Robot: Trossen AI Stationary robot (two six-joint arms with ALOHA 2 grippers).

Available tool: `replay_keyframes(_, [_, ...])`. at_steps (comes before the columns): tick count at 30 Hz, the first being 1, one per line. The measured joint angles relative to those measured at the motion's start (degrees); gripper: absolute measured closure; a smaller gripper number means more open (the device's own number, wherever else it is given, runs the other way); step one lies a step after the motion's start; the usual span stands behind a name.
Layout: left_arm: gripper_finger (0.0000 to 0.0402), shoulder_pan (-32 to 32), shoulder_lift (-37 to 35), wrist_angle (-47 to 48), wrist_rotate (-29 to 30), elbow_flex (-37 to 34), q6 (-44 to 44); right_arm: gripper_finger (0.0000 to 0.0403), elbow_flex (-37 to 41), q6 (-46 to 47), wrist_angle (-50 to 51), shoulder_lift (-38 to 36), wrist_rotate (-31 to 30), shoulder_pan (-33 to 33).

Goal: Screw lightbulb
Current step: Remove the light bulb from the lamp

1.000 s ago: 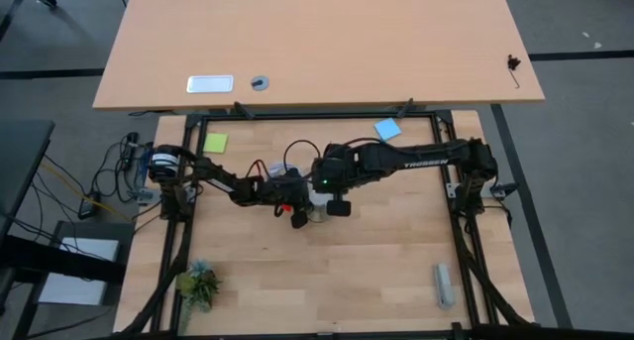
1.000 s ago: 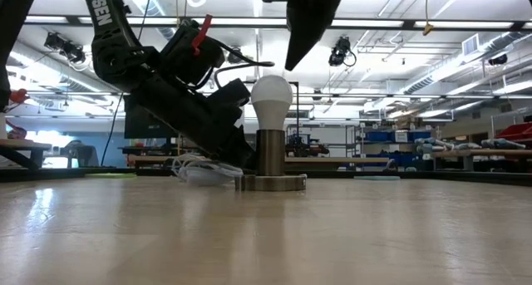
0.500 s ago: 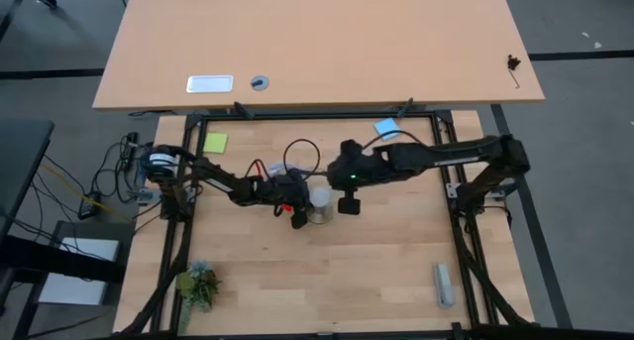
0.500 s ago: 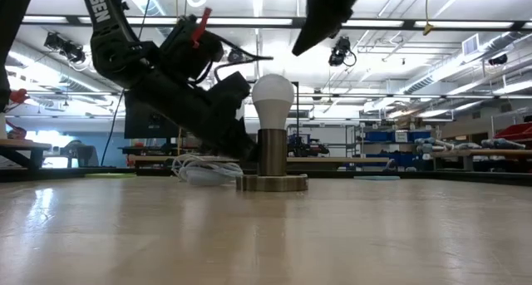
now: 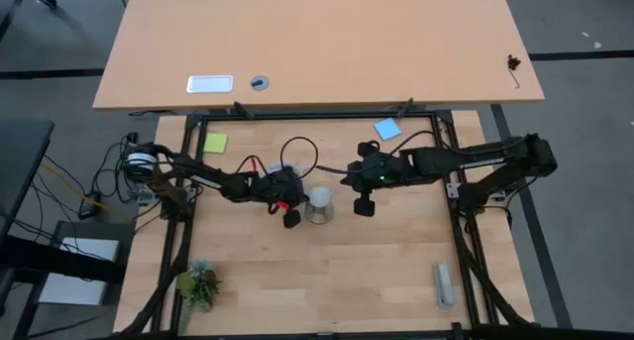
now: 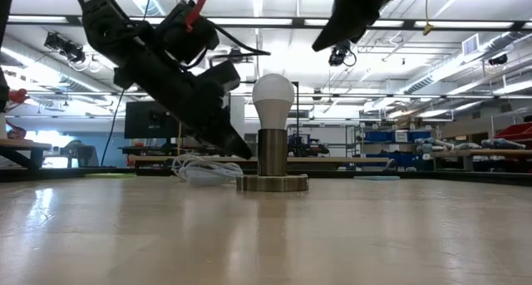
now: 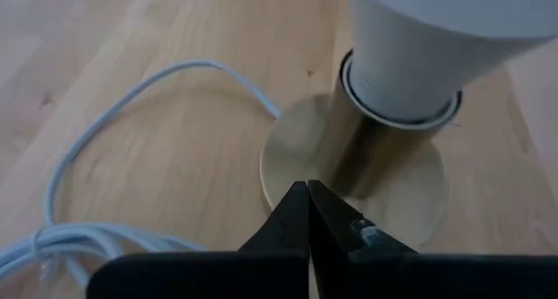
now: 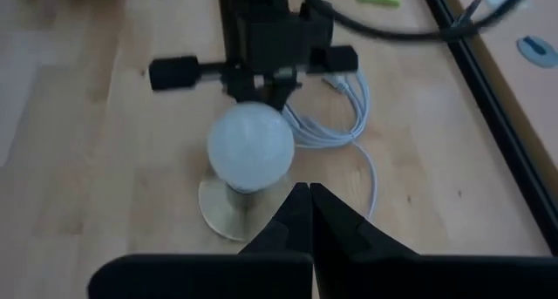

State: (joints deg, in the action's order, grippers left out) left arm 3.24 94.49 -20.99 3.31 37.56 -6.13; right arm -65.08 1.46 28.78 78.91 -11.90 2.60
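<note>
The left gripper [image 7: 307, 214] has its fingers pressed together on nothing, its tip low beside the round socket base [image 7: 353, 173]. The right gripper [image 8: 302, 214] is also closed and empty, raised above and apart from the lightbulb [image 6: 273, 97]. The lightbulb stands upright in the socket at the middle of the table [image 5: 396, 261], white cable [image 8: 344, 116] looped behind. Judging by its seat, the screwing looks done; little seems left beyond clearing the arms.
</note>
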Motion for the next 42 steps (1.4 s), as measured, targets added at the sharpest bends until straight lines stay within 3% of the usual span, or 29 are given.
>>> replay_keyframes(10, [0.0401,-2.14,-6.35,1.76,-1.09,0.02,2.93,0.0400,10.93,-0.58,-9.73,-6.74,0.11,-0.01])
replay_keyframes(19, [0.0401,-3.68,-6.97,0.18,-1.17,0.01,2.93,0.0400,18.70,-0.34,-17.28,-13.44,1.69,-0.01])
replay_keyframes(29, [0.0401,-4.03,-6.94,-10.79,-6.15,-1.32,2.87,0.0398,23.06,-1.09,-22.76,-16.36,3.02,0.01])
replay_keyframes(37, [0.0401,-5.66,-6.94,-20.53,-5.67,-7.42,0.73,0.0395,23.52,-1.42,-25.84,-16.17,3.06,0.06])
replay_keyframes(42, [0.0401,-6.31,-7.85,-24.22,-4.39,-10.99,-0.13,0.0394,23.52,3.28,-24.67,-15.03,3.08,0.01])
